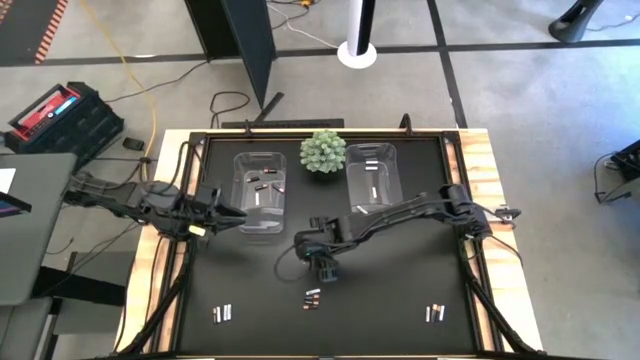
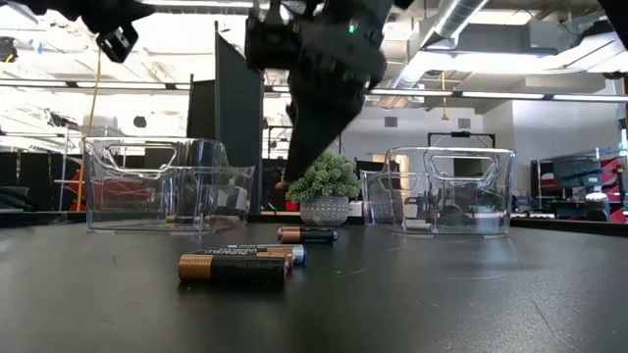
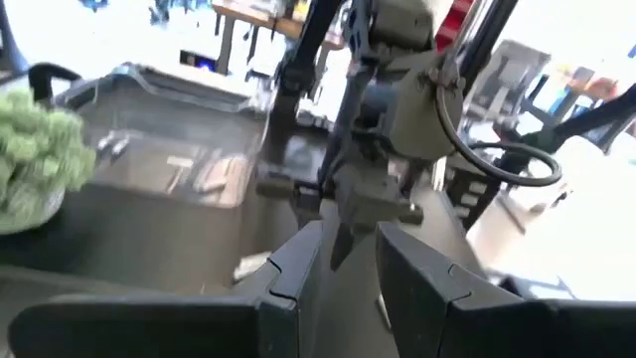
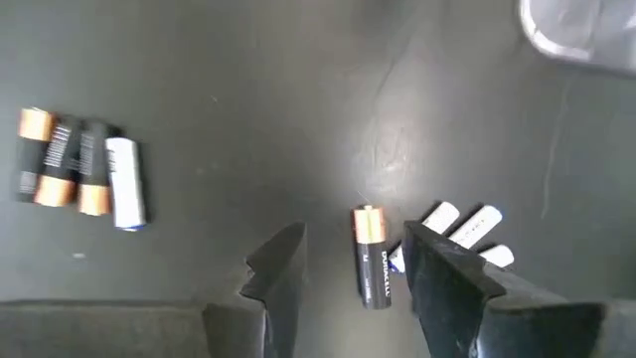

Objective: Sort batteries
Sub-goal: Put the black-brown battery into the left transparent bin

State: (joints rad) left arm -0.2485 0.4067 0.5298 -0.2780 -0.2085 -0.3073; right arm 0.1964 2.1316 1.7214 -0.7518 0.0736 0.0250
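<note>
Batteries lie on the black table in four small groups: near left [image 1: 222,313], near middle [image 1: 312,297], near right [image 1: 434,313] and just behind the middle one. My right gripper [image 1: 325,268] hangs open just above the group behind the middle one, slanting down. In its wrist view a dark copper-ended battery [image 4: 371,257] lies flat on the table, showing between the fingers of my right gripper [image 4: 353,264], with white batteries [image 4: 462,227] beside it and another group [image 4: 79,169] farther off. My left gripper [image 1: 235,213] hovers at the left clear bin [image 1: 260,190], its fingers [image 3: 298,264] slightly apart with nothing between them.
A second clear bin [image 1: 372,178] stands just right of centre, holding several pale batteries; the left bin holds dark ones. A green spiky ball plant [image 1: 323,152] stands between the bins. Wooden table edges [image 1: 490,180] frame the black mat. Bare mat lies between the battery groups.
</note>
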